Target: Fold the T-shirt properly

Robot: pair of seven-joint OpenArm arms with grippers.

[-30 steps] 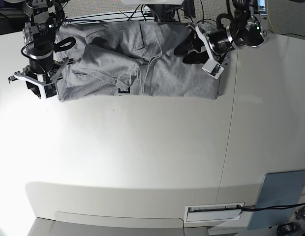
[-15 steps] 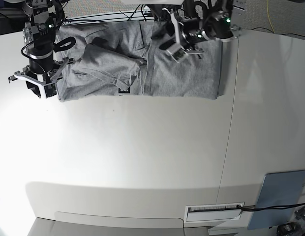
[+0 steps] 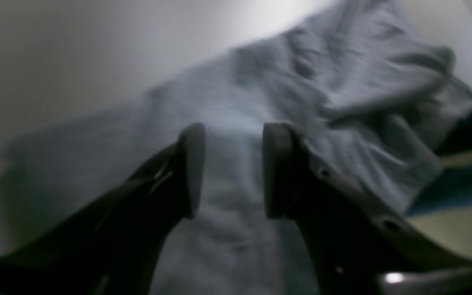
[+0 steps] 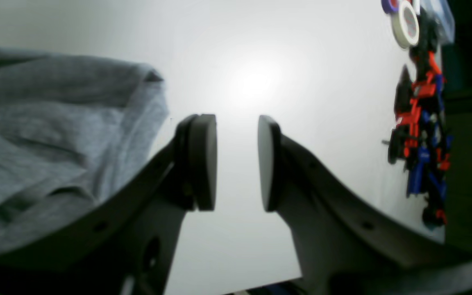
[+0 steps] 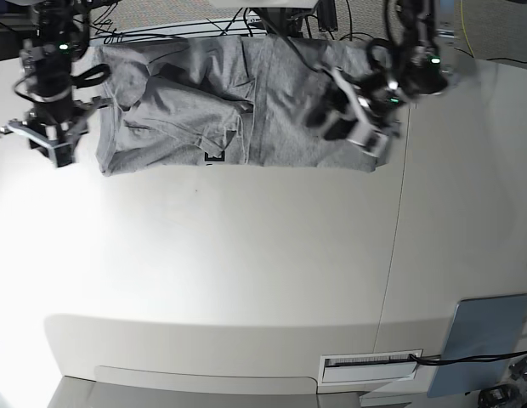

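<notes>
Base view: one T-shirt (image 5: 246, 106), two arms, jaws open.

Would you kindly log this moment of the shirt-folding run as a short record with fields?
garment: T-shirt, grey, partly folded, creased, lying at the table's far edge
surface: white table
left gripper: open, empty, above the shirt's cloth
right gripper: open, empty, over bare table beside the shirt's edge
lettering: a small black mark shows at the near hem
</notes>
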